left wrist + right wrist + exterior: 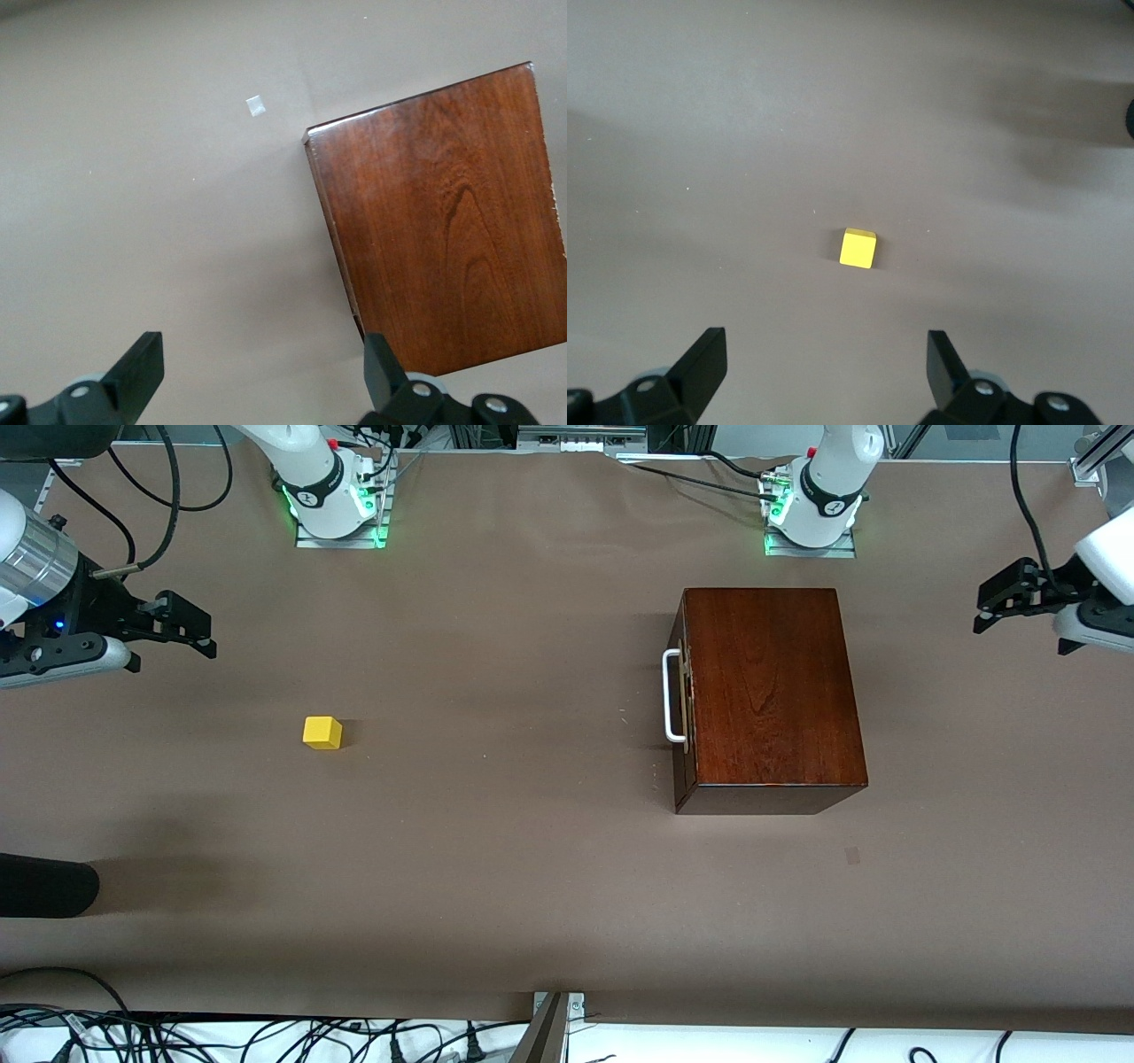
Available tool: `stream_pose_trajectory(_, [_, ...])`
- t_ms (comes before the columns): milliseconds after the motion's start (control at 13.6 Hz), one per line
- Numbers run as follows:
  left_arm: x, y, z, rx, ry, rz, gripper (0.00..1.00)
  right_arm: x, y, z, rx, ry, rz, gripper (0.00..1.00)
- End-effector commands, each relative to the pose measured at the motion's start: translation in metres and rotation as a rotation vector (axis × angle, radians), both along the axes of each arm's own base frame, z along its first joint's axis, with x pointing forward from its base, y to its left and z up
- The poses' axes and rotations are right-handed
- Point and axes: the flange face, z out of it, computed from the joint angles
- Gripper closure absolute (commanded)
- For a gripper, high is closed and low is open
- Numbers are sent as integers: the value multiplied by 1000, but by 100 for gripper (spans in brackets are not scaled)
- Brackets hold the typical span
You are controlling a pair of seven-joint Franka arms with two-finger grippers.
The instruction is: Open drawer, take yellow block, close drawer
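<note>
The broad brown paper-covered surface (496,886) is filling nearly the whole front view. The glossy dark mahogany wooden box (766,691) is sitting in the right half of that frame, a little above mid-height, toward the left arm's end of the surface. Its drawer (681,717) is sitting pushed in, showing only a dark reddish-brown front with a white loop handle (671,695) facing the frame's centre. In the left wrist view the box (443,221) is taking up the right side of the frame.

The right hand (190,631) is hanging at the left edge of the front view, in its upper part, over bare surface; its black fingers (700,367) are standing wide apart and gripping nothing. The left hand (997,607) is hanging at the right edge, upper part, also over bare surface, well apart from the box; its fingers (137,367) are likewise spread wide and empty.

The small bright yellow cube-shaped block (322,732) is lying on the open surface in the left half of the front view, near mid-height, well apart from the box and toward the right arm's end. In the right wrist view the block (858,248) is sitting near the frame's centre.
</note>
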Motion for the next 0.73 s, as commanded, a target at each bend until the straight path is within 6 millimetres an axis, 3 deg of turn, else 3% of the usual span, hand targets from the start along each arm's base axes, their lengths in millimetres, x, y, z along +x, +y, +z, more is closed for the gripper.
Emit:
stream_pose_trajectory(0, [-6, 8, -2, -34, 3, 28, 0, 2, -3, 5, -16, 1, 14, 0])
stream_pose_trajectory(220, [-6, -4, 1, -12, -8, 163, 0, 2, -2, 6, -15, 0, 12, 0])
stream_pose_trajectory(659, [-8, -8, -10, -12, 13, 147, 0, 2, -3, 6, -15, 0, 14, 0])
